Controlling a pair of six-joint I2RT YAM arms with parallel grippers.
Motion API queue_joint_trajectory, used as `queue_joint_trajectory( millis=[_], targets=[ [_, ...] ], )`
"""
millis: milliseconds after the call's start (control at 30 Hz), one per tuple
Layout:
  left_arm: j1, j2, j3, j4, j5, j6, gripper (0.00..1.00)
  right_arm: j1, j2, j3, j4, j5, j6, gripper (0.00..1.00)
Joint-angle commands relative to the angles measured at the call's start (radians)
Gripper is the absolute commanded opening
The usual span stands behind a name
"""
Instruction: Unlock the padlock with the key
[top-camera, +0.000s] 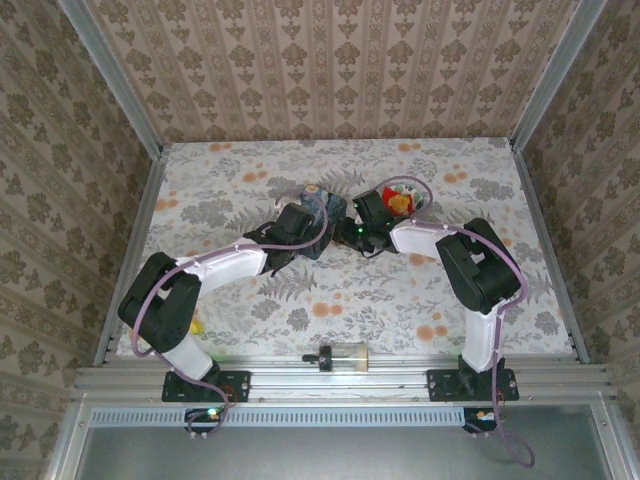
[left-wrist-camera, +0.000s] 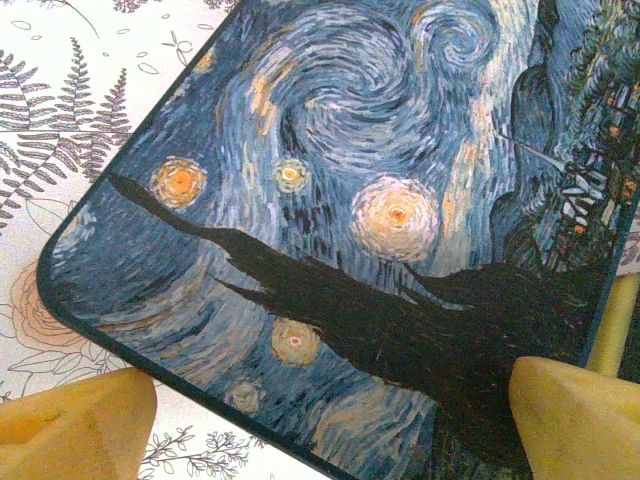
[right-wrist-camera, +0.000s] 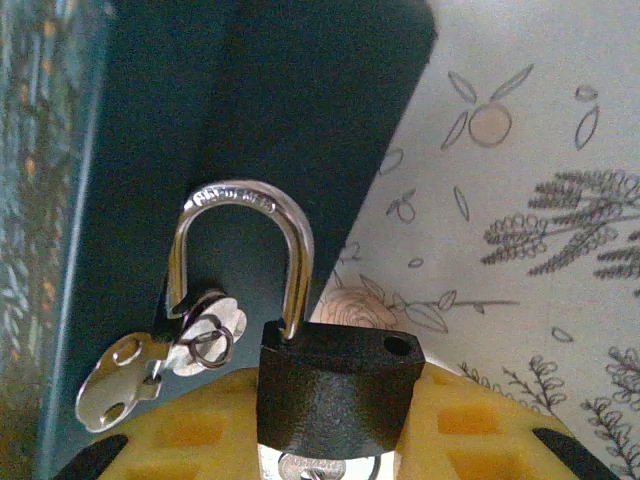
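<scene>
The right gripper's (right-wrist-camera: 330, 425) yellow foam pads (right-wrist-camera: 470, 430) sat closest to the right wrist camera, clenched on the black body of the padlock (right-wrist-camera: 335, 385). The padlock stood upright between them. Its silvery shackle (right-wrist-camera: 240, 200) was sprung. One leg was seated in the body, the other hung free to the left, and the socket on top of the body gaped. The free leg ended just beside a small silvery latch fitting (right-wrist-camera: 205, 335) with a ring, mounted on the dark side of the blue swirl-painted box (left-wrist-camera: 330, 200). I could not tell whether the shackle passed through that ring. A sliver of bright metal showed under the padlock body, too cropped to name.

From above, both arms reached to the middle of the floral table (top-camera: 300, 300), their wrists nearly meeting, with the padlock and box between them.

The left gripper (left-wrist-camera: 320, 430) hovered over the box lid, one yellow pad at the lid's near edge, the other at its right edge. The pads were spread wide, but I cannot tell whether they pressed the box.
</scene>
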Motion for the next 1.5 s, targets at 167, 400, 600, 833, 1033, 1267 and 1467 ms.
queue_joint_trajectory(
  millis=[167, 400, 600, 833, 1033, 1267, 1467],
  targets=[
    [0.024, -0.019, -0.05, -0.069, 0.027, -0.013, 0.87, -0.006, -0.02, 0.022, 0.013, 0.036, -0.003, 0.07],
    [0.083, -0.057, -0.084, -0.028, 0.036, -0.026, 0.76, 0.0, -0.109, -0.057, -0.061, 0.064, -0.053, 0.06],
    [0.159, -0.089, -0.091, -0.024, 0.049, -0.007, 0.73, 0.025, -0.212, -0.124, -0.209, 0.131, -0.147, 0.06],
    [0.255, -0.153, -0.095, 0.049, 0.12, -0.031, 0.9, 0.07, -0.31, -0.169, -0.409, 0.206, -0.272, 0.05],
    [0.301, -0.099, -0.043, 0.13, 0.225, -0.112, 1.0, 0.075, -0.35, -0.2, -0.444, 0.233, -0.296, 0.05],
    [0.301, 0.015, 0.023, 0.144, 0.279, -0.152, 0.81, 0.075, -0.345, -0.202, -0.457, 0.248, -0.307, 0.05],
    [0.32, 0.086, 0.095, 0.155, 0.314, -0.096, 0.74, 0.075, -0.357, -0.205, -0.477, 0.243, -0.322, 0.05]
  ],
)
